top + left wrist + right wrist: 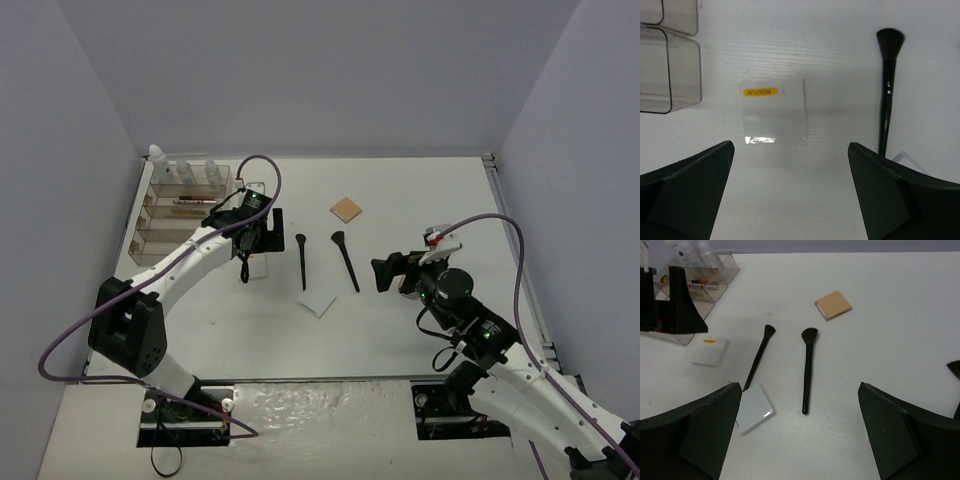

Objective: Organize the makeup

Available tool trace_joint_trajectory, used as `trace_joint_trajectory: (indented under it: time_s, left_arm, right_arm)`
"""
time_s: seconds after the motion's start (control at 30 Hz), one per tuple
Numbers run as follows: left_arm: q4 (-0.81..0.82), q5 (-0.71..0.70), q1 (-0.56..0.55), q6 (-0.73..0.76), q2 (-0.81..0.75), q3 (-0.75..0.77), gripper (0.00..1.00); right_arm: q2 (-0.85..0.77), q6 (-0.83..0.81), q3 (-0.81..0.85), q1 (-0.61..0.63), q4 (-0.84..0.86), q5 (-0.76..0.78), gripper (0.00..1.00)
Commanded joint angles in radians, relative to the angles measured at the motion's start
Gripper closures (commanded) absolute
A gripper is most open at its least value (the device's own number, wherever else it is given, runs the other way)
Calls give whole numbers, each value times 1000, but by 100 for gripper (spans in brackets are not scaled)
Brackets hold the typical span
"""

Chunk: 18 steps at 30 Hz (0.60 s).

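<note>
My left gripper (pixel 262 238) hovers open just right of the organizer (pixel 185 205), and nothing is between its fingers. Just ahead of its fingertips (pixel 725 152) a white square pad with a yellow label (pixel 774 112) lies flat on the table. Two black brushes (pixel 302 260) (pixel 345 260) lie side by side mid-table. Near them are a tan square compact (pixel 346 209) farther back and a second white pad (pixel 318 301) nearer. My right gripper (pixel 385 272) is open and empty to the right of the brushes, facing them (pixel 807 370).
The smoky clear tiered organizer (pixel 695 285) stands at the back left. It holds small bottles (pixel 185 172) in its top row and a red lip tube (pixel 190 200) lower down. Grey walls close in the table on three sides.
</note>
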Motion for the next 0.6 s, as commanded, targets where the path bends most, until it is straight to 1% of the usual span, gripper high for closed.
trace_joint_trajectory:
  time_s: [0.0, 0.2, 0.33, 0.57]
  left_arm:
    - [-6, -48, -1, -12, 10, -22, 3]
    - [15, -22, 21, -32, 123, -37, 3]
    - [76, -2, 49, -45, 145, -67, 3]
    - [88, 23, 83, -36, 195, -64, 3]
  right_arm:
    - [-26, 23, -1, -6, 33, 0, 0]
    - [-51, 27, -8, -5, 22, 1, 0]
    - [-53, 29, -13, -5, 16, -3, 0]
    - [-40, 25, -14, -6, 16, -5, 0]
